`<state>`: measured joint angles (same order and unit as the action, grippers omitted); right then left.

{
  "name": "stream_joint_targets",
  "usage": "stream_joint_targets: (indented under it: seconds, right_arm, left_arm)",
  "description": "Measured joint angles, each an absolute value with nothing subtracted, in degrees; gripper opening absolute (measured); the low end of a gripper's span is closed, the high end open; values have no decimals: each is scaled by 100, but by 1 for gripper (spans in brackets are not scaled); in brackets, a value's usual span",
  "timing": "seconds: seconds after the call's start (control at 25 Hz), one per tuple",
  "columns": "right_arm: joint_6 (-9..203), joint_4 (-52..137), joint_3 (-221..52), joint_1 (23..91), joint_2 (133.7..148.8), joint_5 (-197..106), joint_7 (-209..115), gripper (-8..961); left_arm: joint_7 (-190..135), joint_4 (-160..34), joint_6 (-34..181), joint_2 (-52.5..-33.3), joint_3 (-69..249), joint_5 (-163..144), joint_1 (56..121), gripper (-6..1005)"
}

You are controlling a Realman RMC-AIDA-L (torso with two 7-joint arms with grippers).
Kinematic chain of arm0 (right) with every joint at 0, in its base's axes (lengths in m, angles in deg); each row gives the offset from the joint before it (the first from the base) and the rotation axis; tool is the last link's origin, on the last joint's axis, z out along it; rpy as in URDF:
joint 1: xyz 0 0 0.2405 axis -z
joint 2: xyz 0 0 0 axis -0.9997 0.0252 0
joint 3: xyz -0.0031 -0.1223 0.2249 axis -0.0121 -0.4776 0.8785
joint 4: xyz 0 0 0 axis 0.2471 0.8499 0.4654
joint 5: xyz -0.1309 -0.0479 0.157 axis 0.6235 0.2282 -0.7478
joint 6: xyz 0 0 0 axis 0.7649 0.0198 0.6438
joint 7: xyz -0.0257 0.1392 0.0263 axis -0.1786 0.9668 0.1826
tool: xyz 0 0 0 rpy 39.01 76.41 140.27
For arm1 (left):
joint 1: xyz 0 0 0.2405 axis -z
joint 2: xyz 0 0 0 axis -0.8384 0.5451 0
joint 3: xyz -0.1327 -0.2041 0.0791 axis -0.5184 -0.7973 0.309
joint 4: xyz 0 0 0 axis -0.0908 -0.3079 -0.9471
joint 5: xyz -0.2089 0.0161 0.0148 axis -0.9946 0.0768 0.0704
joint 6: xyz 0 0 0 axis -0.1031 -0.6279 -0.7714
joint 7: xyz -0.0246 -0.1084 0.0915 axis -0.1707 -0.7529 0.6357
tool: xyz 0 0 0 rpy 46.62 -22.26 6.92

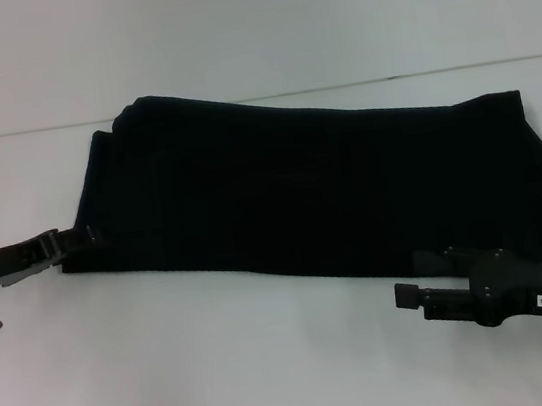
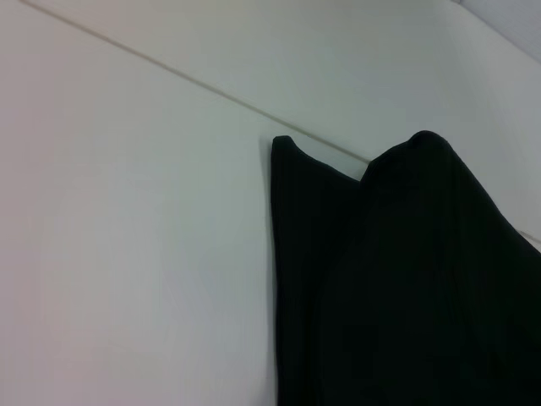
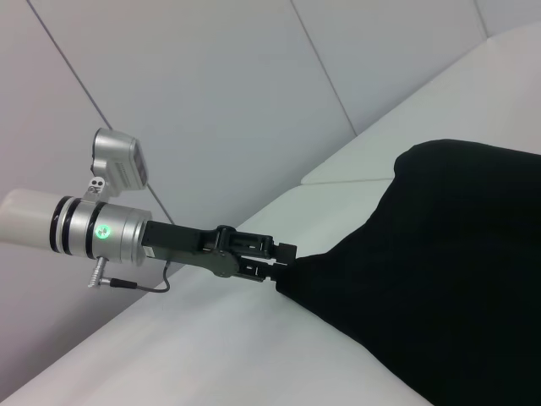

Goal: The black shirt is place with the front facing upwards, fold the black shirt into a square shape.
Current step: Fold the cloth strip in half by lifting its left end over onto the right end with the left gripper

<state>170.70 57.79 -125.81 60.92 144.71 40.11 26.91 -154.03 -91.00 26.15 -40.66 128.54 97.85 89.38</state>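
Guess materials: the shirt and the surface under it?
Black shirt: looks like soft matte cloth, likely knit cotton or similar; it drapes, bunches into rounded folds and shows no shine. Table: smooth white hard-looking surface, faint sheen, with a thin seam line; laminate or painted board, cannot tell which. Left end effector sits at the shirt's corner.

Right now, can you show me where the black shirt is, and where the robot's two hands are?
black shirt (image 1: 310, 192), head view, middle of the folded cloth.
left hand (image 1: 72, 241), head view, tip at the shirt's near left corner.
right hand (image 1: 407, 297), head view, tip beside the shirt's near edge.
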Motion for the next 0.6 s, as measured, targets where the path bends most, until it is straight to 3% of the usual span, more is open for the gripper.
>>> stream_joint_targets:
  seconds: [0.04, 0.48, 0.6]
  right_arm:
    - [17070, 5780, -12582, 6089, 14472, 4012, 2691, 838]
    - [17062, 5780, -12583, 6065, 14473, 4011, 2691, 838]
    - [17055, 5779, -12581, 6065, 14473, 4011, 2691, 838]
  left_arm:
    - [-15420, -9101, 2596, -4057, 12853, 9786, 8936, 849]
    - [-15358, -9136, 2562, -4071, 12850, 10011, 8963, 442]
    - [-15326, -9136, 2578, -4077, 12850, 10014, 8977, 377]
